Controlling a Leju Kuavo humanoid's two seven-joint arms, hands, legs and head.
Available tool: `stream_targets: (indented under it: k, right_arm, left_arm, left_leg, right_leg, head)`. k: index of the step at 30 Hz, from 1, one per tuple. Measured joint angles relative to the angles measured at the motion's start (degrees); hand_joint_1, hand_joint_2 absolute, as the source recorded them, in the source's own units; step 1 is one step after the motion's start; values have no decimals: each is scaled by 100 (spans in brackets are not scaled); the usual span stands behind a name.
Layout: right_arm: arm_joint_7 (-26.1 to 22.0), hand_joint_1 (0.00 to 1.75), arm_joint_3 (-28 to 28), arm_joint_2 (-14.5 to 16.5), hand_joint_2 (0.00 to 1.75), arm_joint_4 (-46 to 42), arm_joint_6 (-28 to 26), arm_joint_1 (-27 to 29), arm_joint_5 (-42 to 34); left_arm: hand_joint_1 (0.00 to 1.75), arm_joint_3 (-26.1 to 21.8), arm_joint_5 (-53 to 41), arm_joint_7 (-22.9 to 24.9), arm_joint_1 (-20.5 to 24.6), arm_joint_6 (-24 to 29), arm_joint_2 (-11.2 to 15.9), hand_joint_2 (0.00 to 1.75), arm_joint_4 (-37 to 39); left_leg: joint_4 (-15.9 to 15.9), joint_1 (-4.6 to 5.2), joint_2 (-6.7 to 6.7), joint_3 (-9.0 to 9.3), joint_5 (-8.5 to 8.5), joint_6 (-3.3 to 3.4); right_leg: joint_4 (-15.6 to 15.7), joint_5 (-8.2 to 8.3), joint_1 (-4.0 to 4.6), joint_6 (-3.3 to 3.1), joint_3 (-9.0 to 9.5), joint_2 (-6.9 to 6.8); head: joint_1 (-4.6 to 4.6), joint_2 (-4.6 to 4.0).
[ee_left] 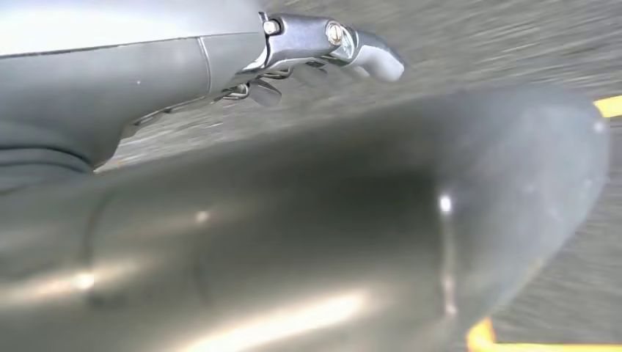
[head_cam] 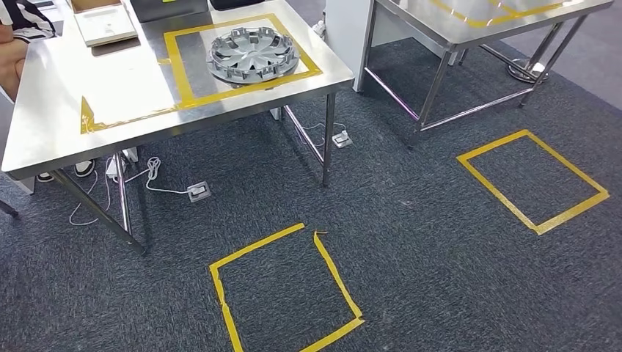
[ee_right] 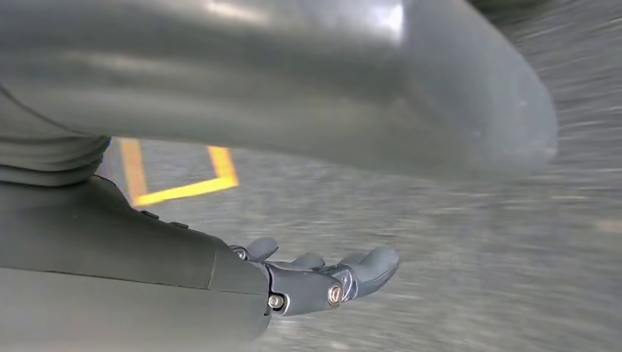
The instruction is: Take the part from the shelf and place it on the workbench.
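Observation:
A silver wheel cover (head_cam: 253,55) lies flat on a steel table (head_cam: 66,110), inside a square of yellow tape at the table's far right part. My left hand (ee_left: 220,73) hangs over the grey carpet, its dark fingers (ee_left: 345,48) stretched out and its thick thumb blurred in front, holding nothing. My right hand (ee_right: 183,271) also hangs above the carpet, with its fingers (ee_right: 356,273) extended and nothing in them.
A second steel table (head_cam: 469,29) stands at the back right. Two yellow tape squares (head_cam: 286,293) (head_cam: 533,181) mark the carpet. Cables and floor sockets (head_cam: 199,191) lie under the near table. A white box (head_cam: 106,26) sits on it, and a person's arm (head_cam: 11,62) shows at the far left.

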State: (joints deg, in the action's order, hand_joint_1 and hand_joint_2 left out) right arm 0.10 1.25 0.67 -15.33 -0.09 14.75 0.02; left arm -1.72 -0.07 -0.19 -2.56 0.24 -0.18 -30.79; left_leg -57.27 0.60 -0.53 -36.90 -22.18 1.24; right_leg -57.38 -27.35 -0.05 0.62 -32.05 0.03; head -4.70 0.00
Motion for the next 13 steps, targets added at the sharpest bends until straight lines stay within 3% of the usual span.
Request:
stream_targets:
  k: [2,5,6,7,8,10,11,13]
  right_arm:
    - [1,0,-2,-13,0,239,0,205,0]
    - [2,0,-4,-27,0,540,0,440,-2]
    - [2,0,-4,-31,0,595,0,475,-2]
    - [0,0,-5,-35,0,618,0,477,-2]
    - [-2,0,-5,-38,0,602,0,442,-2]
    - [-7,0,-5,-42,0,437,1,241,-2]
    - [-11,0,-6,-43,0,292,2,85,-2]
    - [-16,0,-6,-42,0,19,4,-190,-1]
  left_arm:
    - [0,3,0,-2,181,0,-1,0,-259]
    - [0,3,0,-3,405,0,3,0,-559]
    - [0,3,1,-3,440,0,3,0,-606]
    - [0,4,1,-2,439,0,2,0,-616]
    - [0,4,2,0,401,0,1,0,-585]
    - [0,5,2,9,213,-1,-1,0,-403]
    - [0,5,3,12,67,-2,3,0,-266]
    - [0,6,4,20,-183,-3,10,0,-14]
  left_leg:
    - [61,-39,-9,30,38,30]
    - [67,-60,-17,-1,57,39]
    - [50,-64,-27,-30,63,30]
    - [27,-71,-45,-63,71,16]
    - [-5,-83,-76,-101,79,-3]
    - [-86,-94,-178,-172,86,-66]
    - [-131,-93,-248,-195,71,-111]
    - [-171,-85,-352,-191,43,-189]
  right_leg:
    - [-249,-216,-2,49,-70,6]
    - [-1271,-879,-46,127,-476,10]
    - [-1511,-998,-66,149,-556,8]
    - [-1541,-1004,-84,169,-526,4]
    - [-1345,-914,-103,187,-376,-9]
    - [-593,-644,-127,211,105,-145]
    - [-312,-540,-129,195,267,-237]
    - [-153,-465,-109,128,329,-341]
  head:
    - [-10,0]
    - [-25,-1]
    - [-26,-1]
    - [-27,-1]
    - [-27,0]
    - [-31,0]
    - [-29,0]
    - [-16,0]
